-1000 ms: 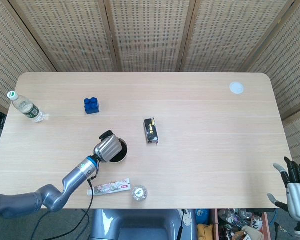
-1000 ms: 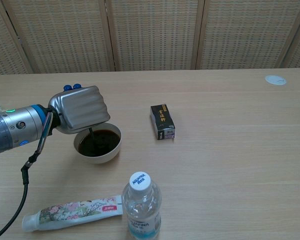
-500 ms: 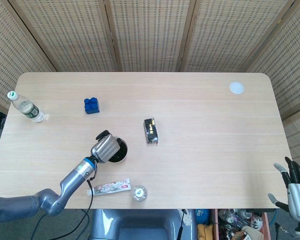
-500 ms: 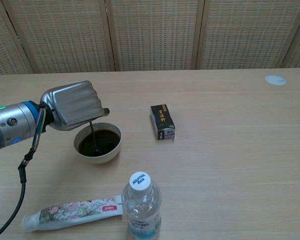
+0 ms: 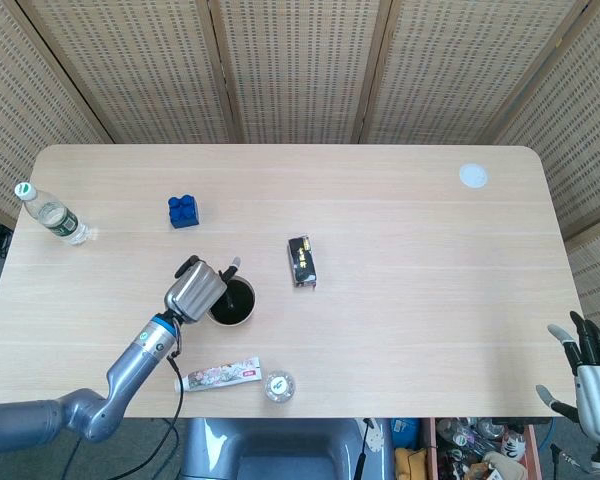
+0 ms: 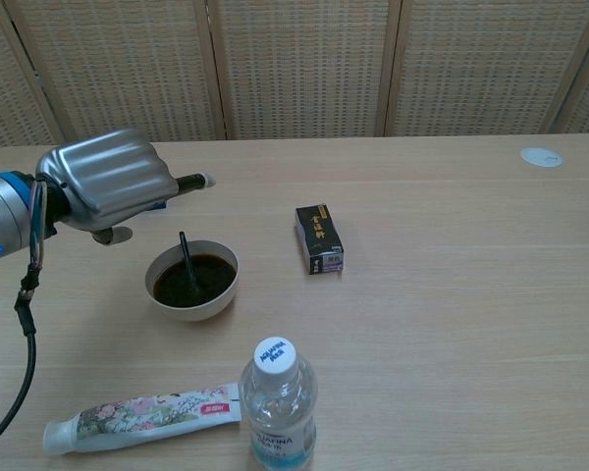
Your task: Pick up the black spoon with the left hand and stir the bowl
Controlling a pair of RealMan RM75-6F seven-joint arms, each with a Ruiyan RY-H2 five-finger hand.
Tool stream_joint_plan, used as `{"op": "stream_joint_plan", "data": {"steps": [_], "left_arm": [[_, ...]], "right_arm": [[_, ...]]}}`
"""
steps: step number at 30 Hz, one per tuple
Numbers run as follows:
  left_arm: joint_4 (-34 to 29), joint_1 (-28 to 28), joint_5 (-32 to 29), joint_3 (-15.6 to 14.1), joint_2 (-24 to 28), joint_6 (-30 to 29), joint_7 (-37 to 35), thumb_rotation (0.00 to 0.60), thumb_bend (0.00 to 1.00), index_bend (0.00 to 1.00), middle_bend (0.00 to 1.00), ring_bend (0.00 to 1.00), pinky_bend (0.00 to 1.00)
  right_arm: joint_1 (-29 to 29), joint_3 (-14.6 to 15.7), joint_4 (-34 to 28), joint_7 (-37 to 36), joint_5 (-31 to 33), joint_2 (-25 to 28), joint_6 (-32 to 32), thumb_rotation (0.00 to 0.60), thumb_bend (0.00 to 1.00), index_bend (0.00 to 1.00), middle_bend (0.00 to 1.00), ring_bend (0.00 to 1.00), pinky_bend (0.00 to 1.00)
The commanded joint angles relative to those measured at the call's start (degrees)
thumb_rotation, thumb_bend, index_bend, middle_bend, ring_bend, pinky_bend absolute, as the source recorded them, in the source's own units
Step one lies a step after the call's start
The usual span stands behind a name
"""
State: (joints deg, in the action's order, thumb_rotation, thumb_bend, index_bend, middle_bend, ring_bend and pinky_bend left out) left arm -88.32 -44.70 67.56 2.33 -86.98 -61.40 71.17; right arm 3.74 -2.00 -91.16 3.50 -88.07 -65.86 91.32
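Observation:
A white bowl (image 6: 222,290) of dark liquid sits near the table's front left; the head view shows the bowl (image 5: 248,306) too. The black spoon (image 6: 185,258) stands in the liquid, its handle leaning up over the far rim, with nothing holding it. My left hand (image 6: 106,183) hovers up and to the left of the bowl, back of the hand toward the camera, one finger stretched out to the right above the bowl's far side. In the head view the left hand (image 5: 194,288) is just left of the bowl. My right hand (image 5: 591,374) hangs off the table's front right corner, fingers spread, empty.
A black box (image 6: 319,238) lies right of the bowl. A water bottle (image 6: 278,403) and a toothpaste tube (image 6: 142,416) are at the front edge. A blue brick (image 5: 184,211) and another bottle (image 5: 52,215) are at the far left, a white disc (image 5: 472,176) at the far right.
My left hand has let go of the spoon and drawn away up and to the left. The spoon now stands by itself in the bowl. The right hand has not moved.

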Motion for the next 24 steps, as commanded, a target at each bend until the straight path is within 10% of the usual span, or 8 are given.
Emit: {"op": "stream_joint_plan", "data": {"steps": [1,8,15,24], "left_arm": [[-4.13,2.63,0.09,0.60,3.13,-3.37,-5.44,0.600,0.28,0.00,0.62,0.61,0.75],[-10.81,8.01,0.85,0.92,8.11,-9.77,-15.75,0.600,0.28,0.00,0.36,0.36,0.72],[-17.96,16.02,3.33,-1.41,14.10,-16.37,-30.22,0.600,0.28,0.00,0.05,0.03,0.40],[-20.12,26.86,11.14,-6.82,18.84,-26.17,-44.33,0.600,0.23,0.00,0.00,0.00,0.06]], "right_arm": [[-0.16,-0.03,-0.07,0.06,-0.13,0.03,-0.14,0.600,0.20,0.22,0.11,0.00,0.00],[-1.03,-0.20,-0.48,0.56,-1.01,0.04,-0.63,0.600,0.20,0.22,0.11,0.00,0.00],[-1.60,-0.35,-0.74,0.92,-1.61,-0.08,-0.69,0.600,0.20,0.22,0.11,0.00,0.00],[-2.08,-0.22,-0.71,0.95,-2.51,-0.39,-0.61,0.600,0.20,0.22,0.09,0.00,0.00]]}}
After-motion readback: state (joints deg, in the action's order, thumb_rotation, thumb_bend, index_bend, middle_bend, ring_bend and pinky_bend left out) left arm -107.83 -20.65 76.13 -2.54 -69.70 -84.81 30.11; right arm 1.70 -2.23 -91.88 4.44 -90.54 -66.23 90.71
